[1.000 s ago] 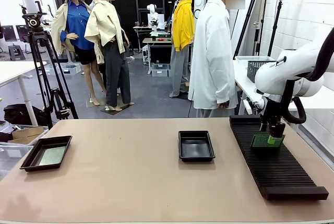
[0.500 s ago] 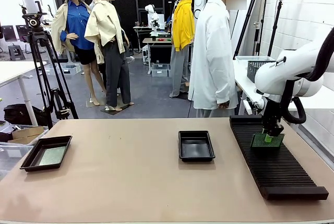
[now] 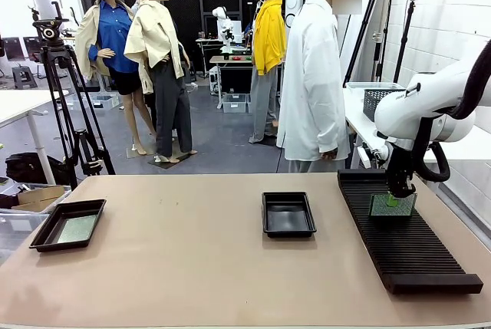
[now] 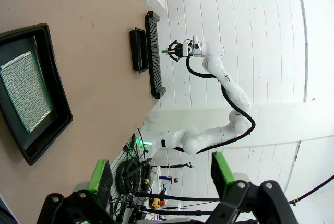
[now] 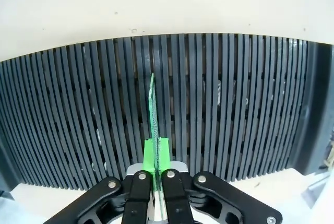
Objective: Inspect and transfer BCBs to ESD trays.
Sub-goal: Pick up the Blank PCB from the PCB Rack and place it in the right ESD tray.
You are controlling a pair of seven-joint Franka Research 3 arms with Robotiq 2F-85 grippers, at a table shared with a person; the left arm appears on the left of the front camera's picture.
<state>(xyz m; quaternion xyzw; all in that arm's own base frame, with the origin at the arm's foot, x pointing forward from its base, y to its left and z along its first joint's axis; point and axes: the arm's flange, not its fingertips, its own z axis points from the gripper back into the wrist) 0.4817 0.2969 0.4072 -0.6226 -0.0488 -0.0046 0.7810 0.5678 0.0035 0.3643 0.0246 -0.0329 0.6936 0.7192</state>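
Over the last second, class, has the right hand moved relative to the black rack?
No: the right hand stayed in place over the rack, its fingers closing on the BCB.

No writing, number, brand or sign can be read anywhere. The green circuit board (image 5: 152, 104) is seen nearly edge-on and shows only fine patterning. The black trays (image 3: 266, 214) are plain, and the slotted rack (image 5: 235, 104) bears no lettering that can be made out. Small marks on the gear in the room beyond the table may be print, but they are too small and blurred to tell.
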